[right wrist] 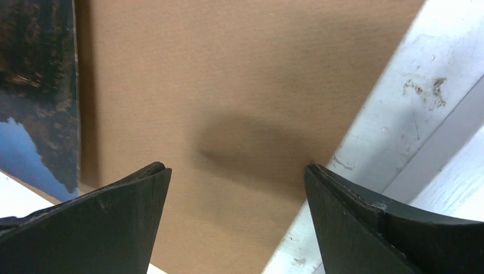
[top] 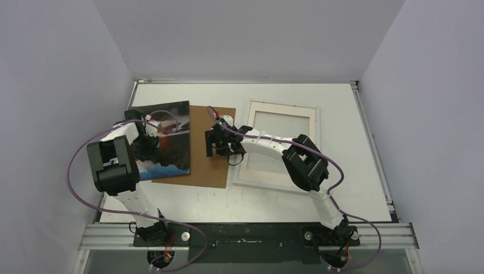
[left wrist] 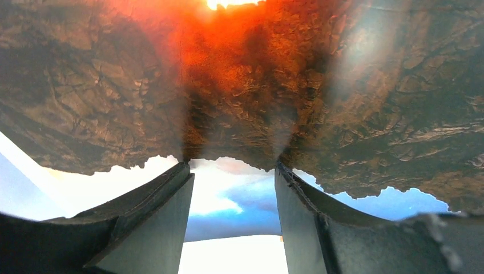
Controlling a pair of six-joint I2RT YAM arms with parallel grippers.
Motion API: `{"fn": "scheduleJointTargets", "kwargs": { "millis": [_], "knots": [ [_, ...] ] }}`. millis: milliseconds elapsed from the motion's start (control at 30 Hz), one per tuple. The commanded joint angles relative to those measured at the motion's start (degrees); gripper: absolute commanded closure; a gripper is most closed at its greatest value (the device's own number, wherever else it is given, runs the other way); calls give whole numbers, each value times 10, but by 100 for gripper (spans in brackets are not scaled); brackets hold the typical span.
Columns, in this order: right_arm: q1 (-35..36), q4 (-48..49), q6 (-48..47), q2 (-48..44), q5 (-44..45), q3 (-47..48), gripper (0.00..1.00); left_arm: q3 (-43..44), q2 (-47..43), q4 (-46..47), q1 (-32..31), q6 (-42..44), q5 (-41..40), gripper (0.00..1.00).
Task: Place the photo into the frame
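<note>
The photo [top: 171, 142], a dark sunset print, lies at the left with its right part over the brown backing board [top: 214, 162]. It fills the left wrist view [left wrist: 240, 85]. My left gripper [top: 155, 138] is open, and its fingertips [left wrist: 184, 170] rest against the photo's face with nothing between them. The white-bordered frame [top: 251, 114] lies flat at the right. My right gripper [top: 220, 149] is open and empty just above the board [right wrist: 228, 85], near its right edge. The photo's edge shows at the left of the right wrist view [right wrist: 34, 85].
The brown backing board lies between the photo and the frame, close to the frame's left side. White walls close in the table on the left, back and right. A metal rail [top: 245, 234] runs along the near edge by the arm bases.
</note>
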Motion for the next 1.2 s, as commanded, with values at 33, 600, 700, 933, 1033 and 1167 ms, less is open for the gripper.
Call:
{"fn": "scheduleJointTargets", "kwargs": {
  "millis": [33, 600, 700, 933, 1033, 1167],
  "knots": [
    [-5, 33, 2, 3, -13, -5, 10, -8, -11, -39, -41, -40, 87, 47],
    [-2, 62, 17, 25, -41, 25, 10, 127, -42, -61, 95, 27, -55, 46],
    [1, 78, 21, 23, -39, 23, 10, 104, -26, -1, 111, 31, -117, 46],
    [2, 102, 24, 24, -45, 27, 10, 84, 19, 82, 117, 11, -176, 47],
    [3, 108, 27, 27, -45, 30, 10, 84, 34, 100, 118, 6, -189, 48],
    [2, 125, 35, 28, -47, 23, 10, 72, 48, 126, 114, 4, -194, 49]
  ]
}}
